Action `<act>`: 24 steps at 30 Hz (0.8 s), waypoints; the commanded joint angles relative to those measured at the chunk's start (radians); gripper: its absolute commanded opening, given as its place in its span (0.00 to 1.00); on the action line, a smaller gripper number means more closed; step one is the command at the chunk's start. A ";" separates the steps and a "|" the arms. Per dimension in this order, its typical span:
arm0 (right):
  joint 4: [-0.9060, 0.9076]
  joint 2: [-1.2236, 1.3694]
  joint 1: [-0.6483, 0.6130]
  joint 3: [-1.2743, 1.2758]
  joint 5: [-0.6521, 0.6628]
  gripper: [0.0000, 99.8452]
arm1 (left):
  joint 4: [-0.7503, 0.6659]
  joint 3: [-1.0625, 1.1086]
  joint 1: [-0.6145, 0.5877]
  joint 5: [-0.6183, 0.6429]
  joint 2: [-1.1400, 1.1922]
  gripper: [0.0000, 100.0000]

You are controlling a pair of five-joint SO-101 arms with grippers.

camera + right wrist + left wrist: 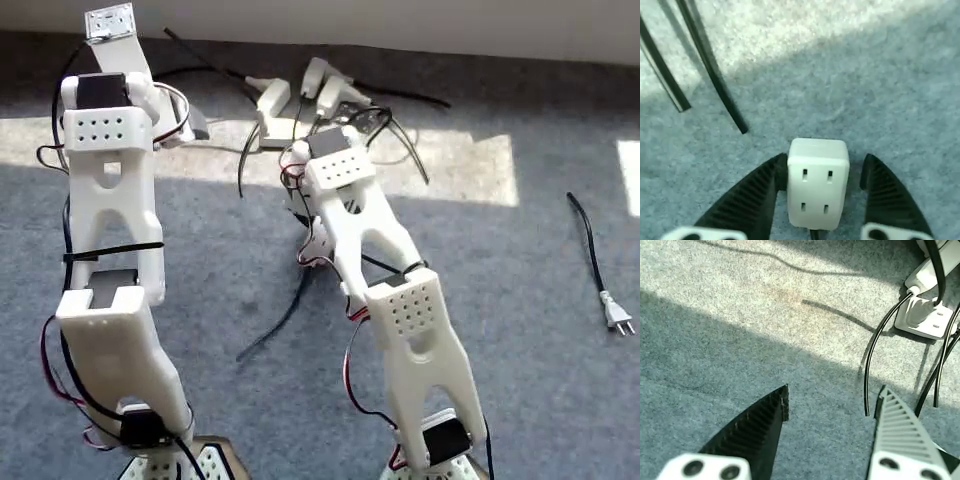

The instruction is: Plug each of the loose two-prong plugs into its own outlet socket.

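Floor: grey carpet (500, 300), sunny patch.
Right gripper (825, 162): spread apart, white outlet block (818, 185) between the jaws.
Left gripper (832, 395): spread apart, holding nothing.
Loose plug (620, 322): far off on the right arm (370, 250) side, cord (588, 240) stretching away.

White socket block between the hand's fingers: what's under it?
Grey carpet shows all round the socket block between the fingers of the right hand. Right underneath is hidden by the block itself.
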 commanded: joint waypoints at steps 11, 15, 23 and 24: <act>0.180 -0.371 0.387 -0.217 0.293 0.26 | -0.049 0.150 0.142 0.020 -0.056 0.28; 0.180 -0.470 0.613 -0.133 0.664 0.26 | -0.140 0.271 0.145 0.141 -0.056 0.28; 0.180 -0.479 1.055 0.242 1.401 0.26 | -0.262 0.389 0.145 0.222 -0.058 0.28; 0.179 -0.481 1.096 0.271 1.467 0.26 | -0.262 0.389 0.145 0.222 -0.056 0.28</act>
